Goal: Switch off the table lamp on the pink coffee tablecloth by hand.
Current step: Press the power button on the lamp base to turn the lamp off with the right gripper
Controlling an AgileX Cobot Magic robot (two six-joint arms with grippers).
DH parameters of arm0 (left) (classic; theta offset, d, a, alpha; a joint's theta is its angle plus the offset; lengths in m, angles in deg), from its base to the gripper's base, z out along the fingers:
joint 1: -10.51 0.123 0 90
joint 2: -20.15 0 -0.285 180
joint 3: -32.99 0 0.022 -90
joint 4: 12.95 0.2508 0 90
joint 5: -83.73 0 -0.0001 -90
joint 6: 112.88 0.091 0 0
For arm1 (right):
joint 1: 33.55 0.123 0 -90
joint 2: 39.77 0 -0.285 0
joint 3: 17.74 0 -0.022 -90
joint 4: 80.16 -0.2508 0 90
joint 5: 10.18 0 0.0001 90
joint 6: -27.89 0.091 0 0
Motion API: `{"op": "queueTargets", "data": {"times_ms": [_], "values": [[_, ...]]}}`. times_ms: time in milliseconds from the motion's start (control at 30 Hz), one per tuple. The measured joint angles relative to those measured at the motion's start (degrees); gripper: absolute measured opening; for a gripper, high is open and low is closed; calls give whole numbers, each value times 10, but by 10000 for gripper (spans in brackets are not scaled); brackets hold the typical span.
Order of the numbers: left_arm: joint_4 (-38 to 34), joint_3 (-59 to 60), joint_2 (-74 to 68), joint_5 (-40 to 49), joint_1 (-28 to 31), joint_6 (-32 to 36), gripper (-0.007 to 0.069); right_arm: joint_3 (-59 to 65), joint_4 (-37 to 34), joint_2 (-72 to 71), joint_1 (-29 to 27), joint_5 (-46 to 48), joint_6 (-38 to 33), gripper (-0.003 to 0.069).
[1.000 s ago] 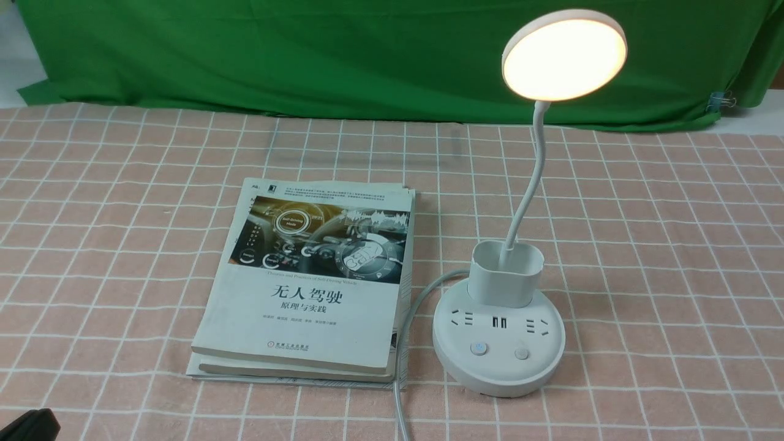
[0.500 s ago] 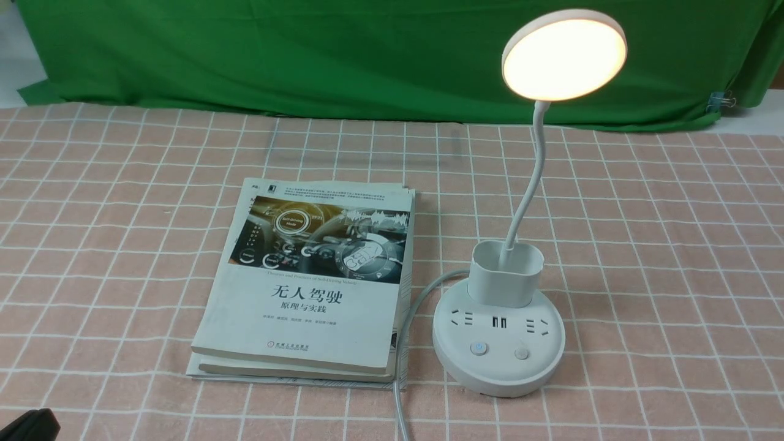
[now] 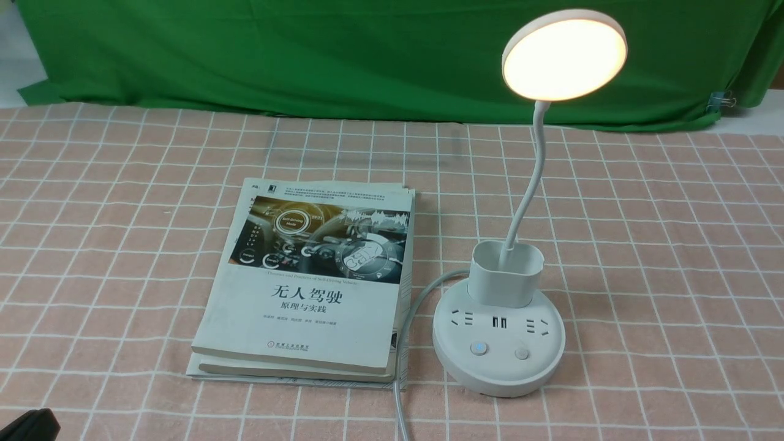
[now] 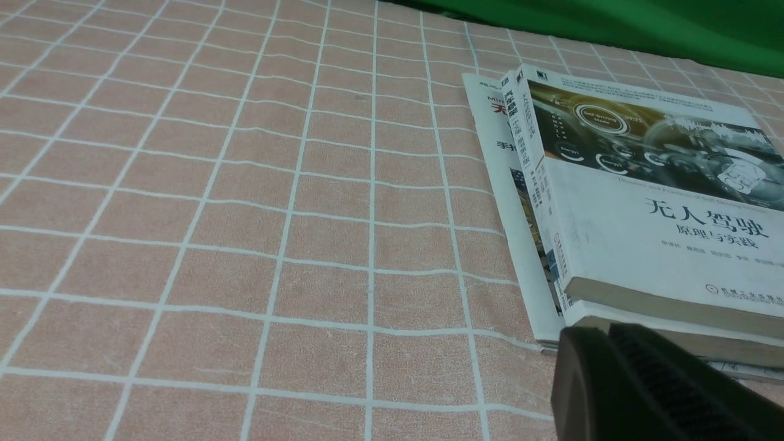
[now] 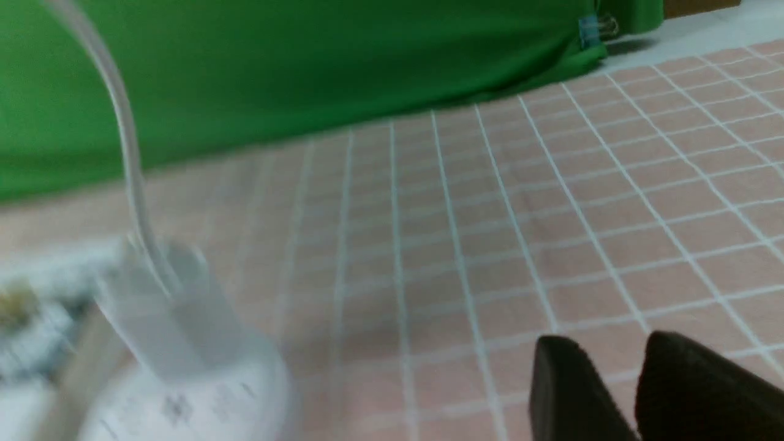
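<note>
The white table lamp (image 3: 499,358) stands on the pink coffee tablecloth (image 3: 674,245), right of centre. Its disc head (image 3: 563,55) glows warm and lit. Two round buttons (image 3: 478,349) sit at the front of the base, the left one showing a faint blue light. My left gripper (image 4: 603,334) is shut and empty, well above the cloth, off to the left of the books; only a black part of it shows at the front view's bottom-left corner (image 3: 27,425). My right gripper (image 5: 612,352) is out of the front view; its jaws stand slightly apart and empty, with the blurred lamp (image 5: 177,318) off to one side.
A stack of books (image 3: 312,282) lies left of the lamp, also in the left wrist view (image 4: 643,202). The lamp's grey cable (image 3: 401,392) runs between books and base to the near edge. A green cloth (image 3: 306,55) hangs at the back.
</note>
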Motion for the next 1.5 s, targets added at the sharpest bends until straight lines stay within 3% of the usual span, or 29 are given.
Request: {"op": "queueTargets", "data": {"times_ms": [100,233,367,400,567,600,733,933,1133,1233,1500], "values": [[0,0,0,0,0,0,6,0,-15,0,0,-54,88,240],[0,0,0,0,0,0,6,0,-20,0,1,-71,129,211],[0,0,0,0,0,0,6,-48,-22,29,11,55,110,141],[0,0,0,0,0,0,6,-109,-22,68,23,132,69,117],[0,0,0,0,0,0,6,-278,-22,222,46,343,-1,115],[0,0,0,0,0,0,6,-348,-21,302,48,432,-12,125],[0,0,0,0,0,0,6,-452,-4,458,48,534,-46,155],[0,0,0,0,0,0,6,-520,8,639,74,541,-62,135],[0,0,0,0,0,0,6,-524,23,727,206,466,-27,50],[0,0,0,0,0,0,6,-526,42,769,280,399,36,43],[0,0,0,0,0,0,6,-532,48,869,365,321,91,54]]}}
